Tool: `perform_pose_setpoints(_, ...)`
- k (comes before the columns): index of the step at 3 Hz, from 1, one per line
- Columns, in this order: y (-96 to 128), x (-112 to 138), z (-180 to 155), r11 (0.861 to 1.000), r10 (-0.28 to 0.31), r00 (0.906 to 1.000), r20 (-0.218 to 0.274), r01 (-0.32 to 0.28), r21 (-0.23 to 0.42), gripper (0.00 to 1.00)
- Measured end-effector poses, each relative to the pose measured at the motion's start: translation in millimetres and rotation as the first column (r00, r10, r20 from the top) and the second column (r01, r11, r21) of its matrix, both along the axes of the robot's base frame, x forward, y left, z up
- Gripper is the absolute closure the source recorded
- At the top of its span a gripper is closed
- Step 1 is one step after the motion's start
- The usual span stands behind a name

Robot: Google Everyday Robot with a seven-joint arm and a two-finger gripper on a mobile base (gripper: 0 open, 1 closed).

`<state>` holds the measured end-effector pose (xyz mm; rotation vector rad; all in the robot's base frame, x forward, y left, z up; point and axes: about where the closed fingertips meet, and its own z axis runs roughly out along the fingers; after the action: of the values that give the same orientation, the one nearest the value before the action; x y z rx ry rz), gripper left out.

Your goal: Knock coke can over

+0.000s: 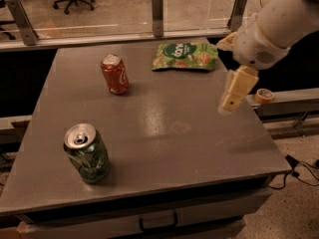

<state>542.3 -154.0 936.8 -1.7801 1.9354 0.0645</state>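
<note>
The coke can, red with white script and a silver top, stands upright on the far left part of the grey table. My gripper hangs from the white arm that comes in from the upper right. It is above the table's right side, well to the right of the coke can and apart from it, and just below and right of the chip bag.
A green can with a leafy pattern stands upright near the front left. A green chip bag lies at the far edge. A glass barrier with posts runs behind the table. A tape roll sits on a ledge at the right.
</note>
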Motion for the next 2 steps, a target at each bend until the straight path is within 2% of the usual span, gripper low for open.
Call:
perform_pose_setpoints(1,40.9,56.8,-4.1,0.989,0.061,0.9958,0.068,-0.069,0.13,0.0)
perform_pose_setpoints(2,41.1,56.8,-4.2,0.989,0.061,0.9958,0.068,-0.069,0.13,0.0)
